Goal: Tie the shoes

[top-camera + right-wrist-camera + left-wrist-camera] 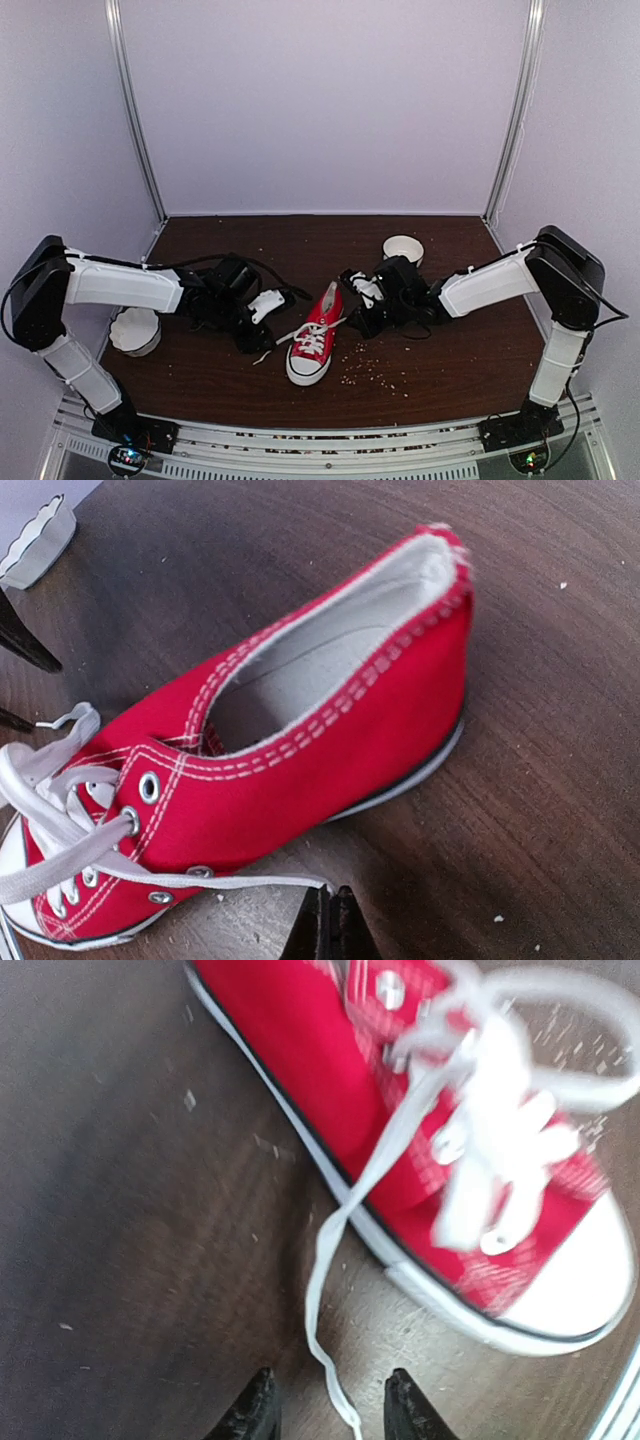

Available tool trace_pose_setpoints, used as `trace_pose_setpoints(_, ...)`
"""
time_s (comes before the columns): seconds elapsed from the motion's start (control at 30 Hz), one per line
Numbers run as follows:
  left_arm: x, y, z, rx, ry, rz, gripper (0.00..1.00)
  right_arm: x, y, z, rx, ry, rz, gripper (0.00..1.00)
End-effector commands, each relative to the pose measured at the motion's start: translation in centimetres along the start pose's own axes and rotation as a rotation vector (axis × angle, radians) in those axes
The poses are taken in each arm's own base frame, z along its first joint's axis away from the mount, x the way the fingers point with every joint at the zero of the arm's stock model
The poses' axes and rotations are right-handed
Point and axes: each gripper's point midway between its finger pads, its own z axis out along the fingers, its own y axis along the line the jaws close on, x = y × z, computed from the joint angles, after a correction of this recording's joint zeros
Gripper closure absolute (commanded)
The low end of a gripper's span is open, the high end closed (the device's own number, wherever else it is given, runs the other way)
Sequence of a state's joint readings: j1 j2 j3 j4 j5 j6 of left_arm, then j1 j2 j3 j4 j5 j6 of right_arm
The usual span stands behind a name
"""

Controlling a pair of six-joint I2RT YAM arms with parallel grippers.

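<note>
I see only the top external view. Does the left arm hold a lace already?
Observer: No. The left wrist view shows the left gripper with jaws apart, a loose lace lying on the table between them, not pinched.
Operator: And the right arm?
Observer: In the right wrist view the right gripper has its jaws together at the end of the other lace, drawn straight from the shoe.

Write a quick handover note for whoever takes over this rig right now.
Left hand: open, with a loose lace lying between its fingers, not gripped.
Right hand: shut, apparently pinching the other lace beside the shoe.
Shoe: upright, between both hands.
Done: nothing tied; no knot visible.
Left: close on the loose lace, cross the laces, tie the bow.
</note>
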State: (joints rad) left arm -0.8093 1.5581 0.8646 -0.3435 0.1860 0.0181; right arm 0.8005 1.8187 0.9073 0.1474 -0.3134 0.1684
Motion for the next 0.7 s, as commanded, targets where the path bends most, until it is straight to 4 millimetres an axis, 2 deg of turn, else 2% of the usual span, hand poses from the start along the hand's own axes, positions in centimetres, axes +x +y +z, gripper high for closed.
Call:
trace_pose_setpoints(0.0,1.9,0.1,2.3,-0.004,0.089,-0.023,0.63,-1.1,-0.7,0.2,0.041,0.000,0.007,1.00)
trace_pose_setpoints(0.1,1.5,-0.4,2.2,0.023,0.091,-0.024,0.54,-1.3,-0.7,0.1,0.044,0.000,0.020,1.00)
trace_pose_setpoints(0.17,1.5,-1.1,1.9,0.043,0.091,-0.011,0.41,-1.3,-0.6,-0.2,0.043,-0.001,0.022,1.00)
trace_pose_setpoints(0.2,1.9,-1.1,2.0,0.028,0.106,-0.004,0.39,-1.3,-0.5,-0.3,0.043,-0.002,0.023,1.00)
trace_pose_setpoints(0.4,4.1,0.6,3.9,-0.064,0.220,-0.073,0.37,-2.5,0.6,-2.2,0.000,-0.049,0.023,1.00)
trace_pose_setpoints(0.47,5.0,0.7,4.8,-0.066,0.276,-0.085,0.43,-2.6,0.8,-2.6,-0.006,-0.050,0.023,1.00)
trace_pose_setpoints(0.5,5.2,0.7,5.1,-0.063,0.289,-0.091,0.52,-2.6,0.9,-2.8,-0.007,-0.048,0.023,1.00)
trace_pose_setpoints(0.6,4.9,1.2,4.5,-0.101,0.266,-0.104,1.00,-2.1,1.1,-3.5,-0.016,-0.030,0.038,1.00)
trace_pose_setpoints(0.67,4.0,2.3,3.0,-0.170,0.220,-0.124,1.00,-1.4,0.8,-4.4,-0.011,-0.037,0.071,1.00)
